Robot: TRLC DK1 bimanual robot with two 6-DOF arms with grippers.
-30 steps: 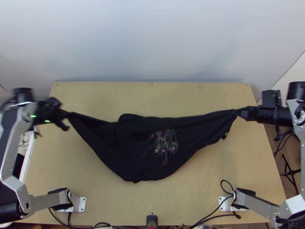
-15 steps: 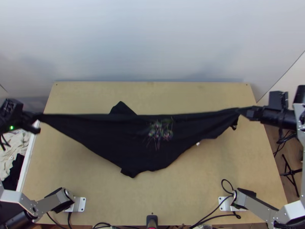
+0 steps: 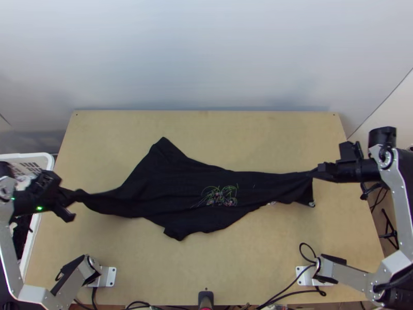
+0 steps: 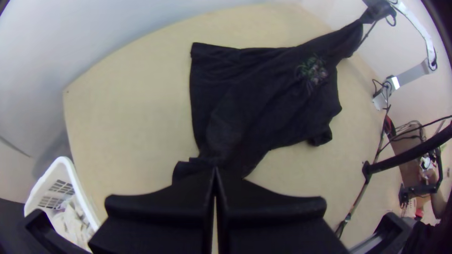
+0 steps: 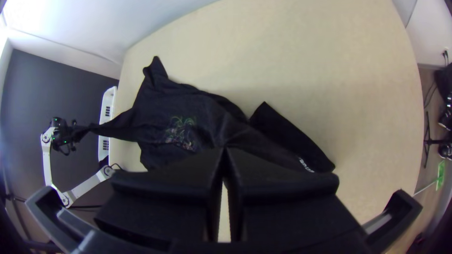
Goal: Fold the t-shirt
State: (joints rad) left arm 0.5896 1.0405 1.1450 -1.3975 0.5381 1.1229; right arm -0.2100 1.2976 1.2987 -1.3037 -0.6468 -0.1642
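"Where's the t-shirt?"

"Across the middle of the surface, black, unevenly spread, with both ends gathered into narrow twists. One corner points towards the far edge."

"And who has the ends?"

"The left claw is clenched on one, at the surface's left edge. The right claw is clamped on the other, over the right side of the surface."

"Anything more from the wrists?"

"The right wrist view gives small white print on a flap near its claw. The left wrist view gives a squarish dark panel of shirt, and pale cloth inside the basket. From the top, I get the coloured print at the shirt's middle."

"Count them for me."

"One shirt, one basket to the left of the surface, two arms, two claws, each with a hold on the shirt."

"What's different from half a second ago?"

"In the earlier top view the shirt's far edge runs nearly straight and taut between the claws. Now it slants and sags, both claws are nearer the arms' bases and a bit further in, and the left end is more bunched. The far corner stays put."
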